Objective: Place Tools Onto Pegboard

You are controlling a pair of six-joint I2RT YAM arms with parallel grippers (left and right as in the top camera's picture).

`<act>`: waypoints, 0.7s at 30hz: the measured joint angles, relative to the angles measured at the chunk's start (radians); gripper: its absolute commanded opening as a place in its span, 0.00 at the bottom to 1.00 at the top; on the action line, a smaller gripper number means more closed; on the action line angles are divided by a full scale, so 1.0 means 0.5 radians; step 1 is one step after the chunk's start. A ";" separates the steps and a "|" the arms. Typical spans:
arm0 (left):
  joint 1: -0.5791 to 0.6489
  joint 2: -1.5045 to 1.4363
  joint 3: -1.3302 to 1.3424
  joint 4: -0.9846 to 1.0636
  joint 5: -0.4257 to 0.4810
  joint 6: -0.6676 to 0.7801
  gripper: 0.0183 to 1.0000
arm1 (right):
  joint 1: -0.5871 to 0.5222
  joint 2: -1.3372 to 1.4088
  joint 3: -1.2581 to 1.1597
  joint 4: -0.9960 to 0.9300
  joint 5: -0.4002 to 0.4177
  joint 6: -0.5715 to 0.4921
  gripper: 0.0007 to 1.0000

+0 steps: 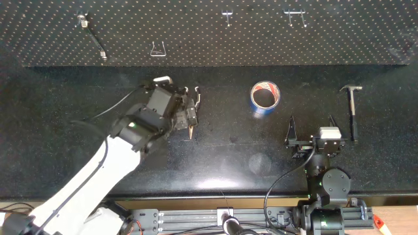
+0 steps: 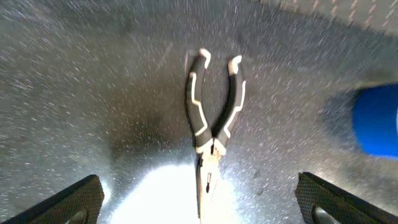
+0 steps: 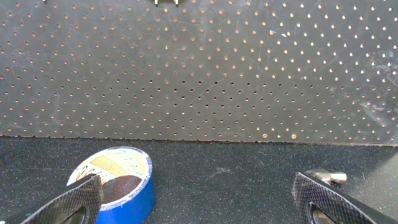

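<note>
1. Pegboard: black and perforated, spanning the far edge of the table.
2. Long tool: slim and dark, slanting across the pegboard's left part. Its type cannot be told.
3. Triangular hook: on the pegboard, right of the long tool.
4. Left gripper: over the table left of centre, directly above the pliers. Its fingers are spread wide to either side of the pliers' nose, touching nothing and grasping nothing.
5. Pliers: lying flat on the table with black and white handles. The handles are parted and point toward the pegboard, and the nose points toward the arm bases.
6. Wire hooks: two, high on the pegboard, right of centre.
7. Tape: a blue roll lying flat on the table near the pegboard's foot, well right of the pliers.
8. Right gripper: well above the table, nearer the bases than the tape. Its fingers are apart and hold nothing.
9. Hammer: on the table at far right, with a dark handle and its head toward the pegboard.
</note>
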 measured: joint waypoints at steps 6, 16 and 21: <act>0.000 0.361 0.185 -0.208 0.075 0.137 1.00 | 0.000 0.000 0.000 0.000 0.000 0.000 0.98; 0.028 0.734 0.819 -0.572 0.090 0.437 1.00 | 0.000 0.000 0.000 0.000 0.000 0.000 0.98; 0.042 0.867 0.883 -0.602 0.091 0.510 1.00 | 0.000 0.000 0.000 0.000 0.000 0.000 0.98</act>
